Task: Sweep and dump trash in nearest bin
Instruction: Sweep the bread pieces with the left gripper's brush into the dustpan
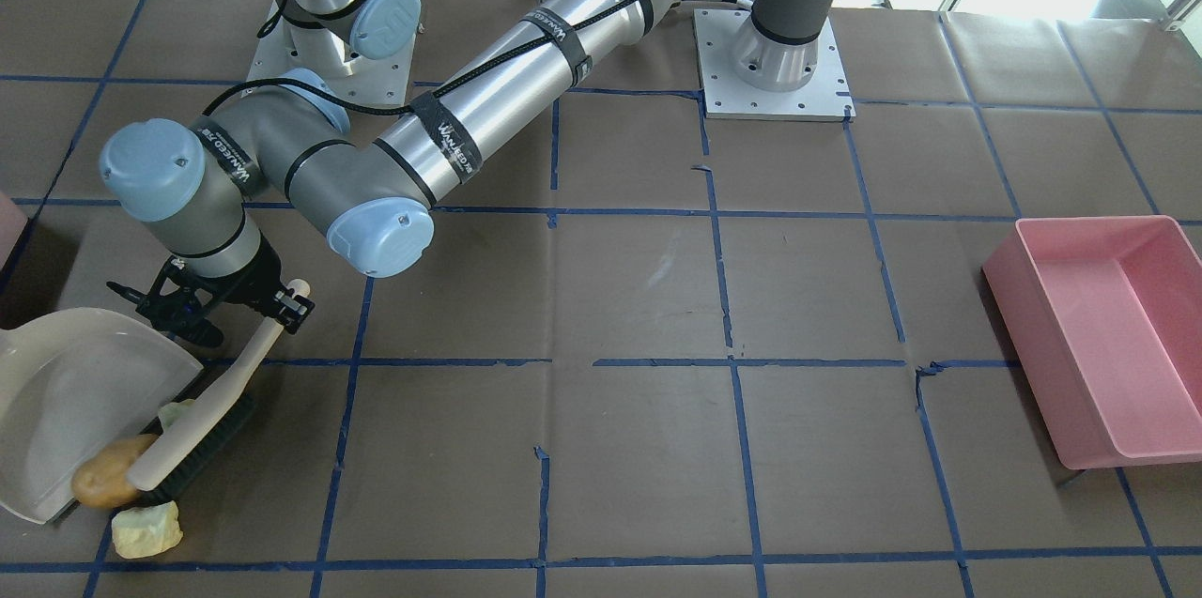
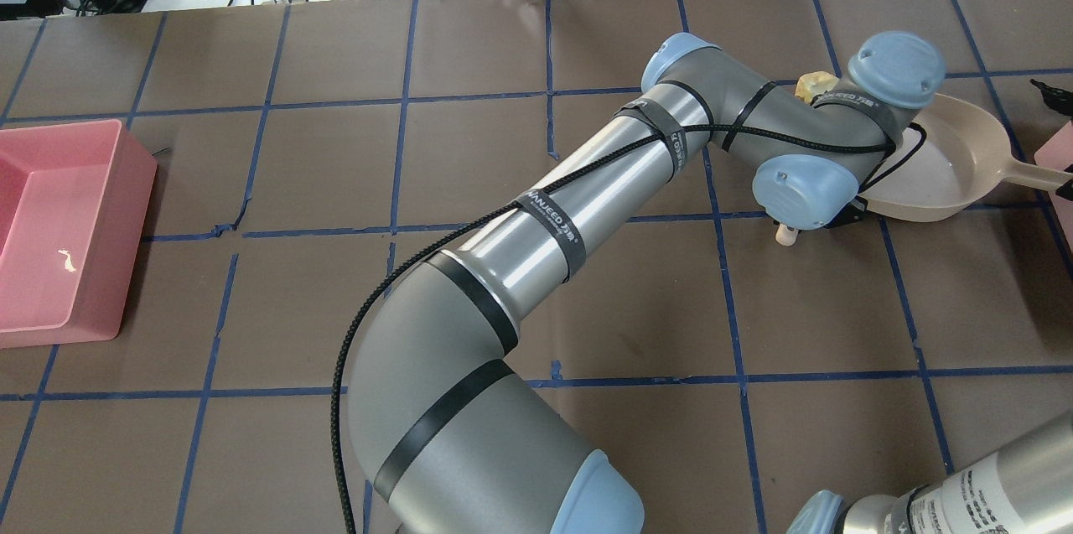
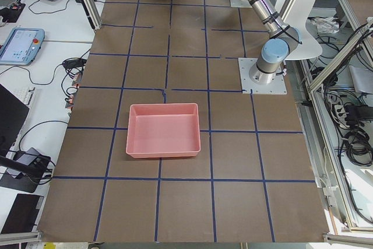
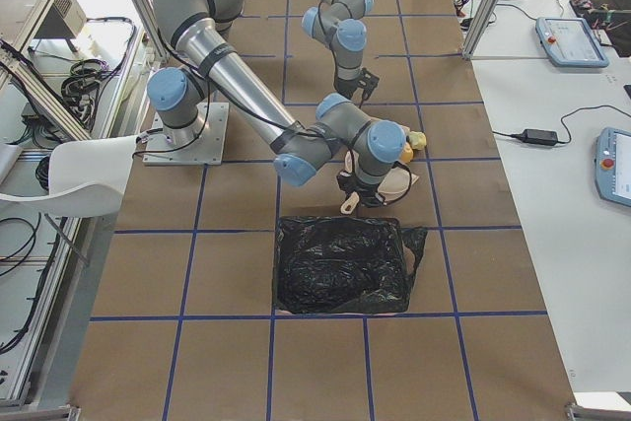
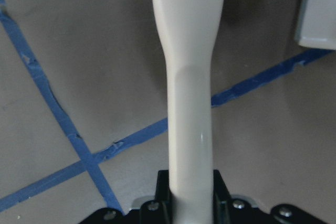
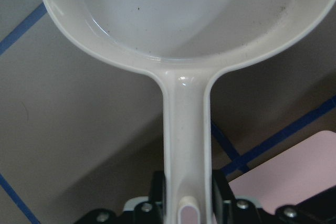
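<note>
Left gripper [image 5: 191, 195] clamped tight on brush [image 1: 202, 429] handle, bristles down on surface [image 1: 639, 298]. Right gripper [image 6: 187, 203] locked on dustpan [image 6: 184, 19] handle.

Front-facing view:
- Potato-like lump [image 1: 106, 481] at pan lip, against brush tip.
- One spongy chunk [image 1: 175, 412] wedged between bristles and pan.
- Second chunk [image 1: 147, 529] loose at potato's 5 o'clock, outside pan.

Step looks like sweeping, nothing fully in pan yet. Next move probably needs brush behind stray chunk, pushing toward 11 o'clock into pan. Then dump into pale pink bin [image 6: 299, 177] close beside pan handle.

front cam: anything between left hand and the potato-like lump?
The brush: its pale handle runs from the left hand down to the orange-brown lump, seen in the front-facing view.
</note>
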Tool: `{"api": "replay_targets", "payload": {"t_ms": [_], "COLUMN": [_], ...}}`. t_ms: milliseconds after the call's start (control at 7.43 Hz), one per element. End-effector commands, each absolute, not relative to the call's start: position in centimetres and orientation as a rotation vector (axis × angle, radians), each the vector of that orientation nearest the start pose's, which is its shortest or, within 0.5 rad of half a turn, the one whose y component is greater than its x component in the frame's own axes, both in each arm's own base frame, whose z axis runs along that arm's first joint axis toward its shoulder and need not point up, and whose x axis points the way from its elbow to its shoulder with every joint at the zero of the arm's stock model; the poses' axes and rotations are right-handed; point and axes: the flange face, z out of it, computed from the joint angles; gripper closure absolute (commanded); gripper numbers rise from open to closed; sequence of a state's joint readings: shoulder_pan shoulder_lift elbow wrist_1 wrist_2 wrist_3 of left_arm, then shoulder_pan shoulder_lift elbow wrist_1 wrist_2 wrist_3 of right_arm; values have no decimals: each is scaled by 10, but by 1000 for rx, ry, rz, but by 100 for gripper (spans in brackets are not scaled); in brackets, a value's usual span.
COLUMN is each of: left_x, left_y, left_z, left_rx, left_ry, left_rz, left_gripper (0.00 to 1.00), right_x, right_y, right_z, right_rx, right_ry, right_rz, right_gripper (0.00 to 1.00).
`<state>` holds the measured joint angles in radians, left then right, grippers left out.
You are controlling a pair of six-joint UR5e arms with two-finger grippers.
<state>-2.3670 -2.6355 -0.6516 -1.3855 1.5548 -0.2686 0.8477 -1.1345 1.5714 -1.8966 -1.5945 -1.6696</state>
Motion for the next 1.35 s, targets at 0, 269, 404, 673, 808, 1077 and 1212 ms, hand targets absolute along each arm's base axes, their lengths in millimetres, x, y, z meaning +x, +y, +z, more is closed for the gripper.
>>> {"api": "replay_targets", "payload": {"t_ms": [0, 269, 404, 673, 808, 1077, 1212], "left_x": [-742, -744, -739, -725, -704, -630, -608], "left_y": [-473, -464, -467, -470, -498, -583, -609], "left_z": [224, 235, 251, 305, 313, 311, 293], "left_rx": [993, 989, 916, 865, 811, 605, 546], "left_ry": [3050, 3033, 3032, 3039, 3052, 3064, 3044], "left_rz": [-132, -147, -201, -301, -313, -243, -196], "left_gripper": [99, 98, 98, 98, 98, 98, 98], "right_x": [-311, -310, -311, -310, -311, -310, -308], "right_y": [-556, -556, -556, -557, -557, -557, -558], "right_z": [274, 271, 273, 270, 270, 271, 269], "right_rx": [-1401, -1394, -1400, -1387, -1401, -1386, -1382], "right_ry": [2705, 2702, 2703, 2701, 2697, 2704, 2702], "right_rz": [102, 98, 103, 88, 93, 85, 80], "right_gripper": [85, 84, 84, 84, 84, 84, 84]}}
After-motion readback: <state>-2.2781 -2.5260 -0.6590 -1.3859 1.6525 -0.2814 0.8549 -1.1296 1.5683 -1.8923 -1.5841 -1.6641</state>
